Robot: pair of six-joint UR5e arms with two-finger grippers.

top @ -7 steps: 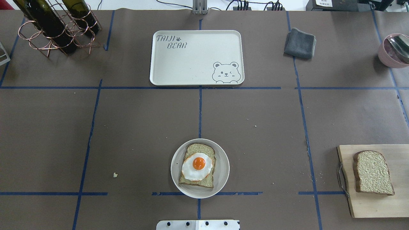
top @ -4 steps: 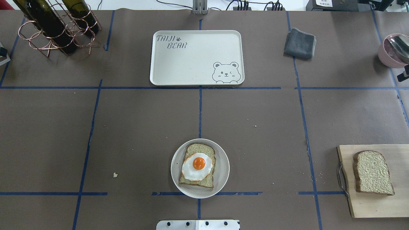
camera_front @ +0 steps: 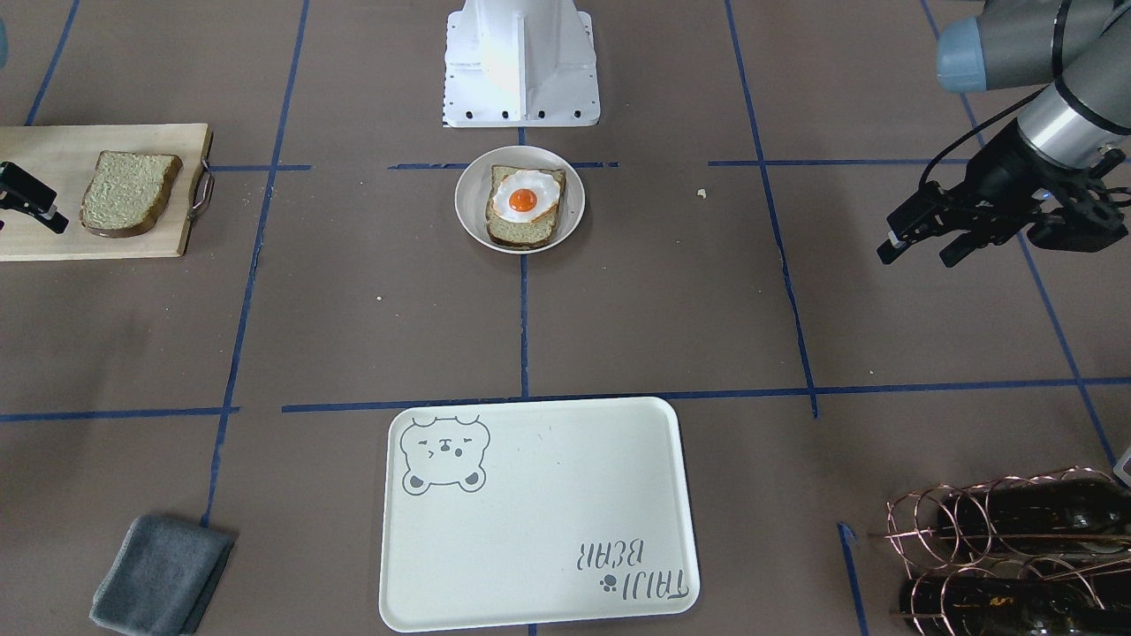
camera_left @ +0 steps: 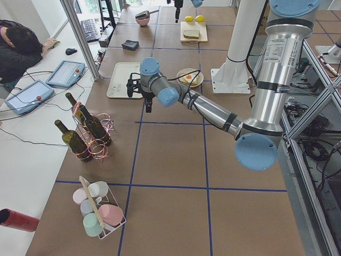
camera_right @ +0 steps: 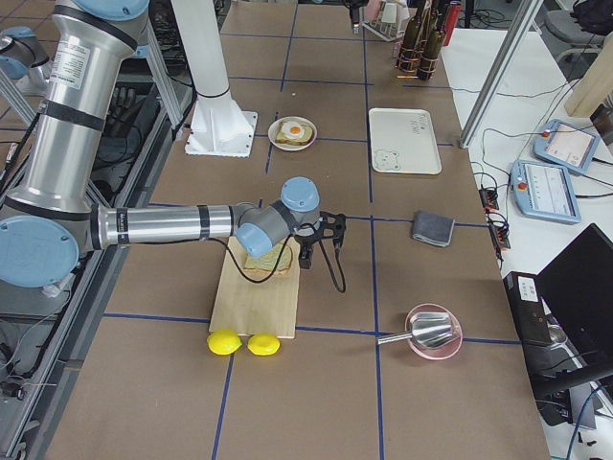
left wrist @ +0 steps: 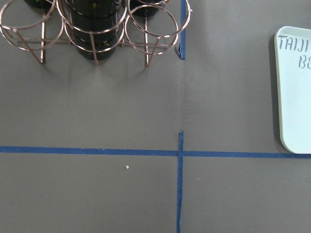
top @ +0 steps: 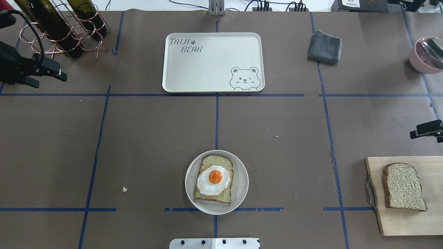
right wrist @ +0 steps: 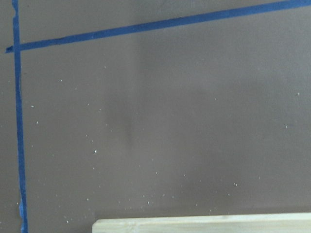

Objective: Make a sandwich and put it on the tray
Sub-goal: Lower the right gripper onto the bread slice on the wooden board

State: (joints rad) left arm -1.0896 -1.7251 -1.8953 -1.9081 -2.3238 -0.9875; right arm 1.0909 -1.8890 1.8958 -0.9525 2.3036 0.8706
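Observation:
One bread slice (top: 211, 196) lies on a round white plate (top: 242, 180) at the near centre, with the fried egg (top: 214, 180) on top. The second bread slice (top: 403, 186) lies on a wooden board (top: 398, 221) at the near right. The cream tray (top: 207, 65) with the bear drawing sits bare at the far centre. My left gripper (top: 52, 82) is open and empty at the far left, near the bottle rack. My right gripper (top: 425, 136) is partly cut off at the right edge, just beyond the board; it looks open and empty.
A copper wire rack with dark wine bottles (top: 62, 31) stands far left. A folded grey cloth (top: 325, 46) lies right of the tray. A pink bowl with a spoon (top: 427, 55) sits far right. Two lemons (camera_right: 244, 343) lie past the board.
Both grippers have come into the overhead view. The left moved in from the left edge beside the bottle rack. The right moved from near the pink bowl toward the wooden board.

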